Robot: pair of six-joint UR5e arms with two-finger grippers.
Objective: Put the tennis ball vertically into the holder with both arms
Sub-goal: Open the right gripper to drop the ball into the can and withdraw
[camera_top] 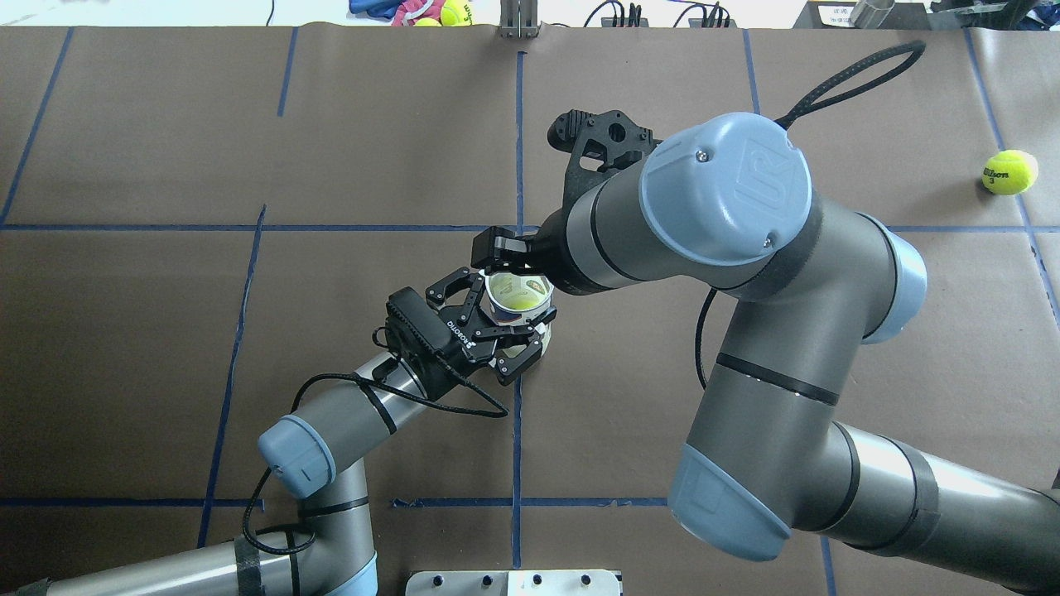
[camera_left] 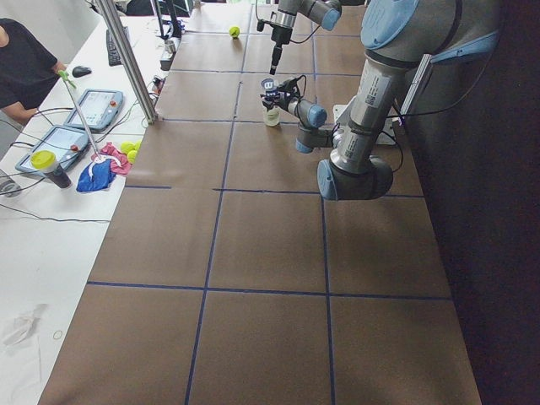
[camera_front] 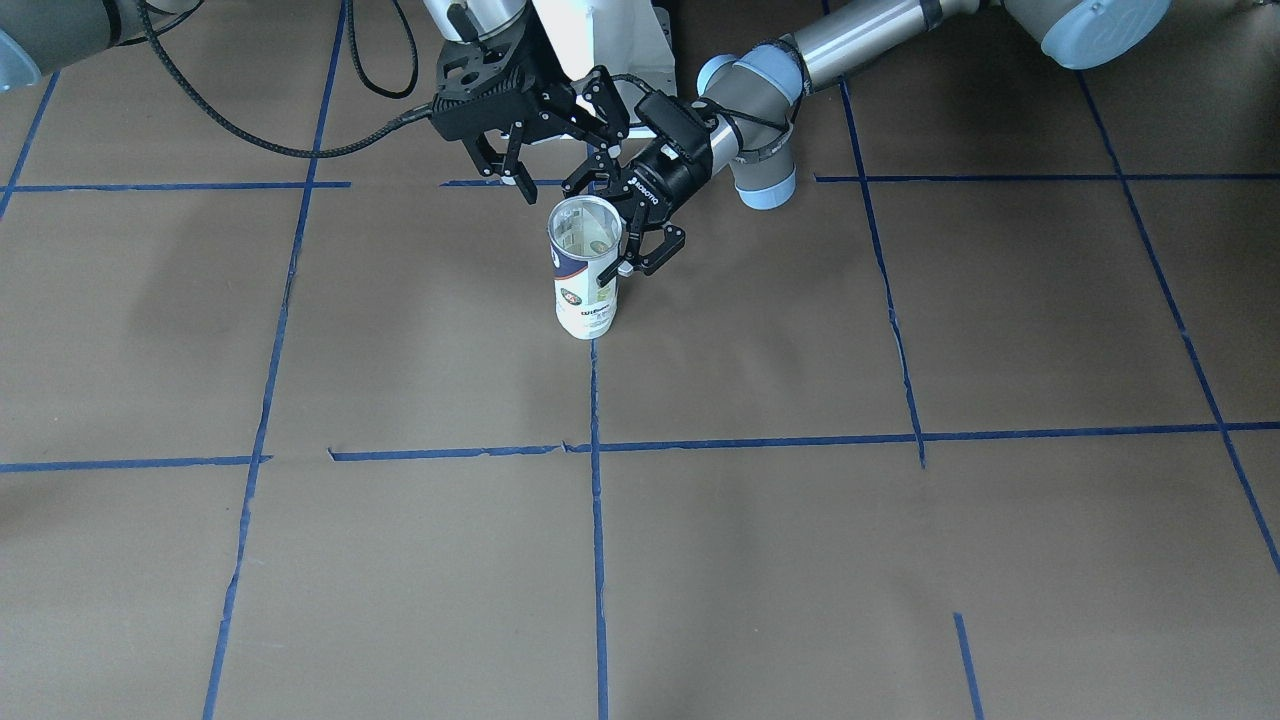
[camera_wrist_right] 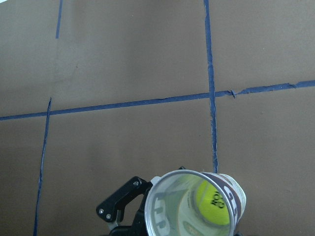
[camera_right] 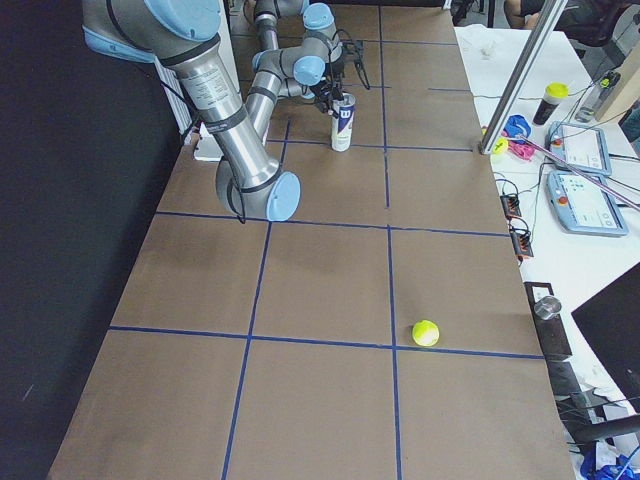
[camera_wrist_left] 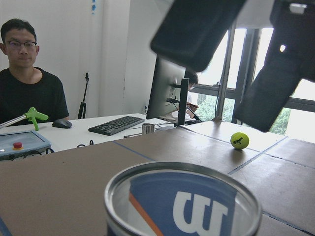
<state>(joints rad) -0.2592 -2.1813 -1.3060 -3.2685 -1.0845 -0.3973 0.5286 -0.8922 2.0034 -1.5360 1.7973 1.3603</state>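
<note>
Tennis ball, small, fuzzy and yellow-green with black lettering [camera_wrist_right: 212, 201], lies down inside the can

Start at the left of the overhead view. Your silver-grey left arm with light blue joint caps [camera_top: 331, 418] reaches in low, so its black two-finger left gripper [camera_top: 513, 308] meets the can from the side. Its jaws stand spread to either side of the upper wall, close against it. You cannot tell from these views whether they actually press.

That sideways bracket looks meant to keep the can upright while leaving its mouth free from above. Between those jaws stands the holder, a white cylindrical can with a navy band and a metal rim [camera_front: 585, 300]. It is upright on the brown paper-covered table crossed with blue tape [camera_top: 166, 331]. The ball rests within it, below the rim and below both sets of jaws.

Just past the rim hangs the black right gripper [camera_front: 560, 160], pointing down with its jaws spread and holding nothing. It sits above and a little beside the mouth, the pose you would expect around a drop. The bulky right arm [camera_top: 745, 273] arches over it.

Well off to the right of both jaws, a second yellow ball [camera_top: 1009, 172] lies loose. Treat it as a spare.
</note>
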